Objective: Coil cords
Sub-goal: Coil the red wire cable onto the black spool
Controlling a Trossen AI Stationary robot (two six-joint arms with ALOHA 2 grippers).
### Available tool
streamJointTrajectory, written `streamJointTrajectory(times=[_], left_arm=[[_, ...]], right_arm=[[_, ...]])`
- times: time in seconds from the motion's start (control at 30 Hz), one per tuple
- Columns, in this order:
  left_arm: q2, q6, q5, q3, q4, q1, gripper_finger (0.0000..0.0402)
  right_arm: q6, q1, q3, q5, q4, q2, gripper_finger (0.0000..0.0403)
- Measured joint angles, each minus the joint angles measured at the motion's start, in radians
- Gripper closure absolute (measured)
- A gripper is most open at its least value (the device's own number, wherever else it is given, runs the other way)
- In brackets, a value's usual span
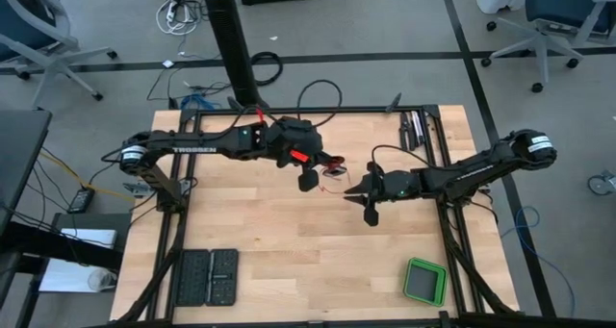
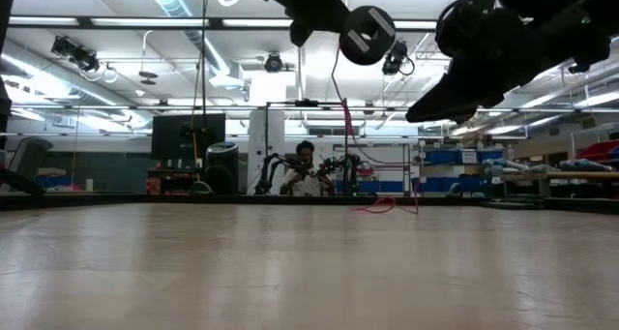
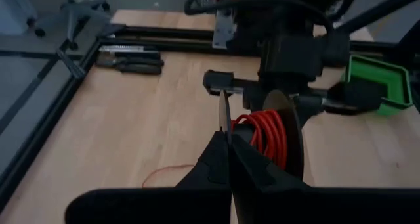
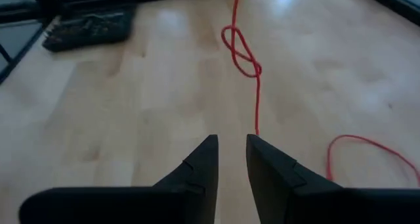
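2 grippers (image 1: 310,179) (image 1: 369,206) meet mid-table; left jaws pinch the red-orange cord's spool.

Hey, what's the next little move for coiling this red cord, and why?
Probably the right end effector moving in to close at the spool held by the left end effector, which is shut beside the loops already gathered. The thin red-orange cord shows a loose knot-like twist, and slack loops lie on the light wooden table.

Probably robotics lab, shelving (image 2: 464,165), office chairs (image 1: 539,20)
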Motion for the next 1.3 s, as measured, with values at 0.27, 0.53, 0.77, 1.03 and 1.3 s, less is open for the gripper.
streamJointTrajectory(times=[0.27,0.53,0.77,1.03,1.3], left_arm=[[0.001,-0.007,0.020,0.006,0.034,0.000,0.0401],[0.002,0.081,0.125,0.006,0.047,0.000,0.0401],[0.002,0.184,0.175,0.006,0.072,-0.001,0.0401],[0.002,0.183,0.175,0.005,0.148,-0.013,0.0401],[0.002,0.179,0.170,0.005,0.180,-0.027,0.0401]], right_arm=[[-0.092,-0.004,-0.003,-0.012,0.008,0.005,0.0324],[-0.177,-0.005,-0.003,0.023,0.166,0.015,0.0292],[-0.174,-0.013,-0.003,0.025,0.188,0.023,0.0271],[-0.183,-0.056,0.008,0.004,0.217,0.125,0.0268],[-0.183,-0.072,0.016,-0.044,0.299,0.208,0.0269]])
